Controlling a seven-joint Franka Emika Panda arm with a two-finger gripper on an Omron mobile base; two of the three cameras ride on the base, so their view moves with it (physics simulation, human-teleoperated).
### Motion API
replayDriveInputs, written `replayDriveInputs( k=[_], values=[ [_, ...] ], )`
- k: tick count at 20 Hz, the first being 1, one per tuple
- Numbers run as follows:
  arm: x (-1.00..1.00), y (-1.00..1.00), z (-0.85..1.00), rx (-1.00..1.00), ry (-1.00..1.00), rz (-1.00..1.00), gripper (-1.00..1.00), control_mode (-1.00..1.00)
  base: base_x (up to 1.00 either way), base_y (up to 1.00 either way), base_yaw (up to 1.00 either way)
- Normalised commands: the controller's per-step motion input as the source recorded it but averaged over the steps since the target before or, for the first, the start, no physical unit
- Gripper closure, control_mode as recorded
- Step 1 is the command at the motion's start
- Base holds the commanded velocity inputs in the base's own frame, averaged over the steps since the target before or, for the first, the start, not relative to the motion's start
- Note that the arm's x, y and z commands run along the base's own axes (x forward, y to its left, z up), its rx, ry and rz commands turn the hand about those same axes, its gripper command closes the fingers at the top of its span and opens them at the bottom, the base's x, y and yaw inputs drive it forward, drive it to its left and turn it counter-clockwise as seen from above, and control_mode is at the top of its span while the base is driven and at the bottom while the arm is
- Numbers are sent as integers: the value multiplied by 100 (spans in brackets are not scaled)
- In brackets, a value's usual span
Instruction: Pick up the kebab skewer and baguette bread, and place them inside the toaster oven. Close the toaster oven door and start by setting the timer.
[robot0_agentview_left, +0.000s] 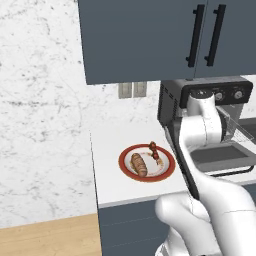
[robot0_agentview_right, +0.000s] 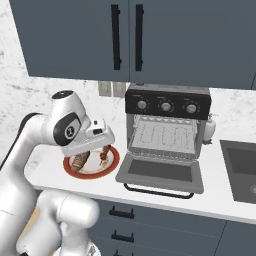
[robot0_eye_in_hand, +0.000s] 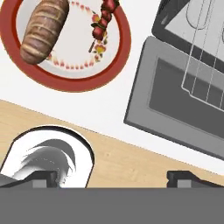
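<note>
Currently the jaws are held wide apart and empty above the plate (robot0_eye_in_hand: 70, 83) on the counter (robot0_agentview_left: 107, 185). The kebab skewer (robot0_eye_in_hand: 103, 24) lies beside the baguette bread (robot0_eye_in_hand: 43, 28); the toaster oven door (robot0_agentview_right: 160, 175) hangs open. The skewer, probably first, should be straddled across its stick.

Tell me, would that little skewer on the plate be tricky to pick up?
Probably. The kebab skewer is a thin stick lying flat on the plate, leaving little to pinch. It looks stiff and light, and its round chunks might let it roll.
</note>
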Motion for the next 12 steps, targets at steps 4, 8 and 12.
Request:
replayDriveInputs(
  k=[4, 8, 12],
  values=[
    [16, 100, -30, 8, -1, -8, -100, -100, 0, 0, 0],
    [25, 92, -50, 13, 0, -9, -100, -100, 0, 0, 0],
    [58, 34, -58, 18, 0, -11, -100, -100, 0, 0, 0]
  ],
)
